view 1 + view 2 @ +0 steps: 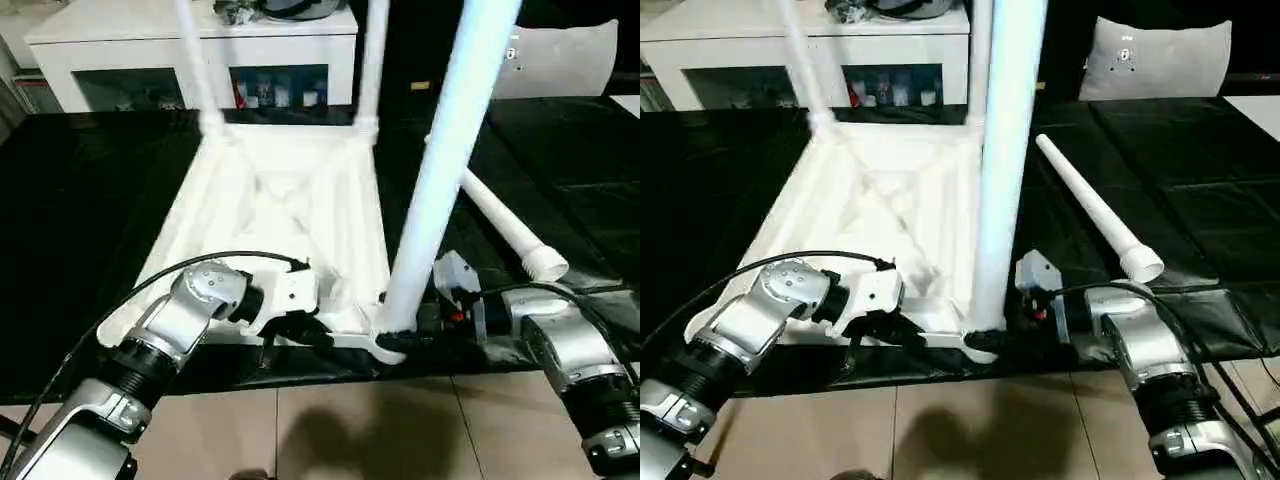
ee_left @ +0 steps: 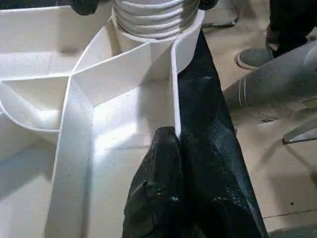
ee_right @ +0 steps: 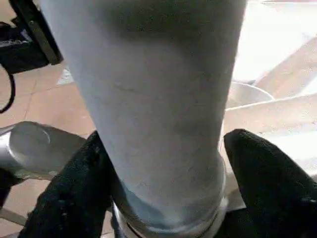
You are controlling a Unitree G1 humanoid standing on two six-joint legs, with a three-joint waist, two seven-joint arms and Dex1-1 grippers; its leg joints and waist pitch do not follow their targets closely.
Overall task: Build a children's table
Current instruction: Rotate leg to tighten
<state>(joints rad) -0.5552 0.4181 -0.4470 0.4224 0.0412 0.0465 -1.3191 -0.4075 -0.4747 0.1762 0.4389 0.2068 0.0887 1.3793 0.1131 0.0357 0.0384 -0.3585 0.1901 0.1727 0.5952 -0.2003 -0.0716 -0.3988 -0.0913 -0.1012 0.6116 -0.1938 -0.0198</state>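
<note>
The left gripper has its black fingers pinched together on the thin near rim of the tabletop, low and centre-left in the head view. The right gripper sits lower right with its fingers spread either side of the near leg, right at its base; can't tell if they're actually squeezing it. That leg stands upright in the near right corner socket. The tabletop lies upside down, ribs up, on a black sheet. Two far legs stand upright too. A loose leg lies right of centre. White cabinet across the top.
</note>
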